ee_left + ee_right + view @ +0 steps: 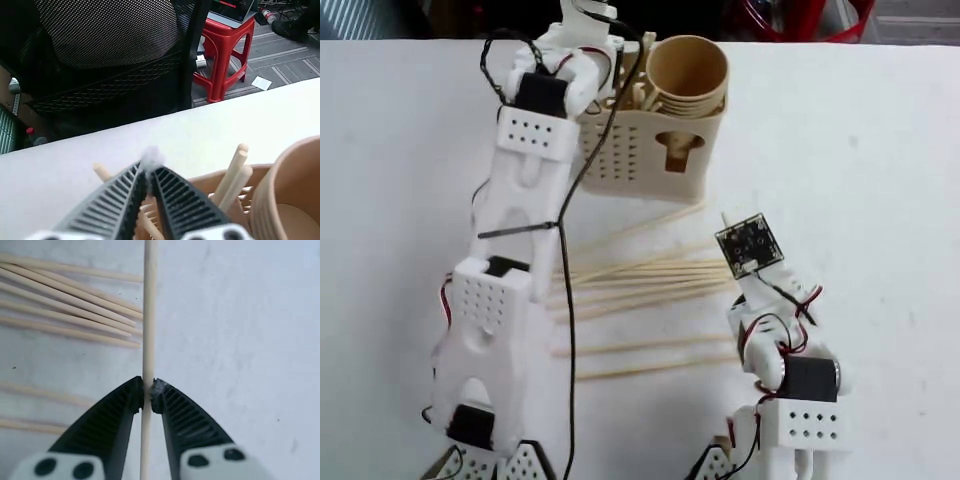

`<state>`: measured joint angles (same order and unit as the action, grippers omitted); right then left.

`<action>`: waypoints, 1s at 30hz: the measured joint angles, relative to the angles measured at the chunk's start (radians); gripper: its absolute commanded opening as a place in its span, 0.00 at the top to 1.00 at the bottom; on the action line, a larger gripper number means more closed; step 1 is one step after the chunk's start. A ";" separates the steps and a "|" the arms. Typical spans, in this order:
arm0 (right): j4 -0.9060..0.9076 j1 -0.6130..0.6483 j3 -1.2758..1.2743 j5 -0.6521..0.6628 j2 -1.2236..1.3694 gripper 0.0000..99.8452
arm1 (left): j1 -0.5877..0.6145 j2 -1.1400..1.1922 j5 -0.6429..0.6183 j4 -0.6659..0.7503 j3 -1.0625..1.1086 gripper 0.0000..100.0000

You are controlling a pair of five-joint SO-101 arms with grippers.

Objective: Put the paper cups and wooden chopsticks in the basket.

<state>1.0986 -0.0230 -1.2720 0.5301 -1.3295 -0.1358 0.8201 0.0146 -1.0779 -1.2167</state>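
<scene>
Paper cups (687, 72) sit stacked in one compartment of the basket (620, 150), so that half looks done; a few wooden chopsticks (235, 172) stand in the compartment beside them, while many loose chopsticks (640, 280) lie on the desk (880, 180) in front of the basket. The right hand (147, 387) is pinched tight on a single chopstick (148, 300), likely the next to go in; the left hand (149, 167) hangs over the basket, fingers meeting at the tips, and I cannot tell whether a stick is caught between them.
</scene>
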 measured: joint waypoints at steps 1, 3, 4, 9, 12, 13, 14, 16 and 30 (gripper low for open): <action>0.000 0.000 0.000 0.000 0.000 0.98 | 0.000 0.000 0.000 -0.003 -0.015 0.98; 0.000 0.000 0.000 0.000 0.000 0.98 | 0.000 0.000 0.000 -0.020 -0.061 0.98; 0.000 0.000 0.000 0.000 0.000 0.98 | 0.002 0.000 0.000 -0.034 -0.095 0.98; 0.000 0.000 0.000 0.000 0.000 0.98 | -0.029 -0.002 0.000 -0.153 -0.244 0.98; 0.000 0.000 0.000 0.000 0.000 0.98 | -0.046 -0.002 0.000 -0.221 -0.284 0.98; 0.000 0.000 0.000 0.000 0.000 0.98 | -0.046 -0.002 0.000 -0.239 -0.290 0.98; 0.000 0.000 0.000 0.003 0.000 0.98 | -0.043 -0.002 0.000 -0.265 -0.299 0.98; 0.000 0.000 0.000 0.005 0.000 0.98 | -0.038 -0.006 0.000 -0.342 -0.342 0.98; 0.071 -0.040 0.411 -0.049 0.002 0.98 | 0.348 -0.434 0.189 -0.704 -0.057 0.98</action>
<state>1.1692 -0.0629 -0.8608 0.4810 -1.3280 0.2125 0.3859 0.2033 -1.7822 -1.2735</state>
